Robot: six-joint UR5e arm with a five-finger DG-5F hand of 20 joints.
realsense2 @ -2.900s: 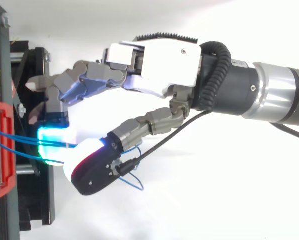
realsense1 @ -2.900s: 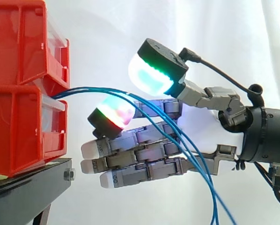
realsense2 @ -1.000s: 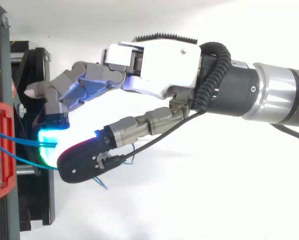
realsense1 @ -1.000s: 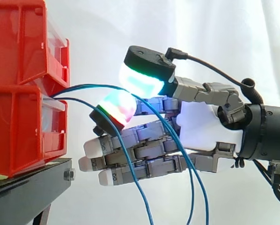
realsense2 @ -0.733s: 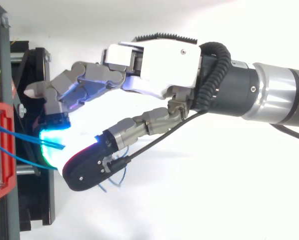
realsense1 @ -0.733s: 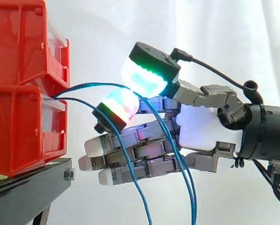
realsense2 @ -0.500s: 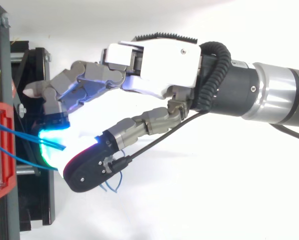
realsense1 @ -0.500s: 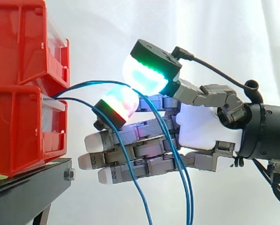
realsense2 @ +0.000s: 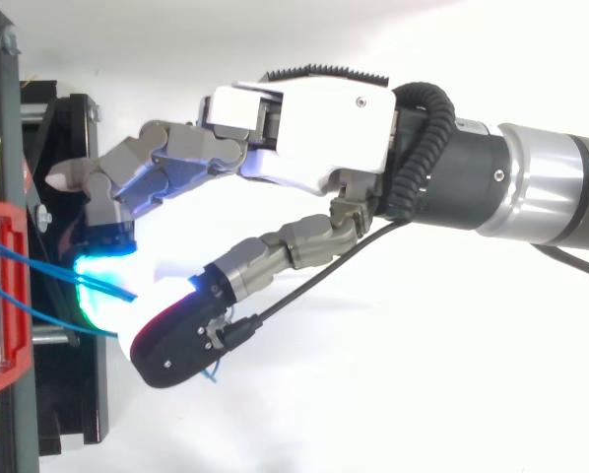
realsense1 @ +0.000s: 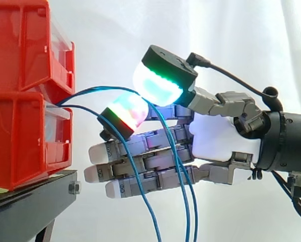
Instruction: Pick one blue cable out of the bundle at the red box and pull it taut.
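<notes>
Bins (realsense1: 19,101) of red plastic sit stacked on a black stand (realsense1: 34,199) at the side view's left, and the hand (realsense1: 218,138) reaches toward them with its lower fingers straight. Its green-glowing thumb pad (realsense1: 158,83) and a red-glowing fingertip (realsense1: 126,112) meet on two blue cables (realsense1: 97,90), which arc from the lower bin's front into that pinch, then hang down. A third blue cable (realsense1: 135,174) leaves the same bin and droops across the straight fingers.
</notes>
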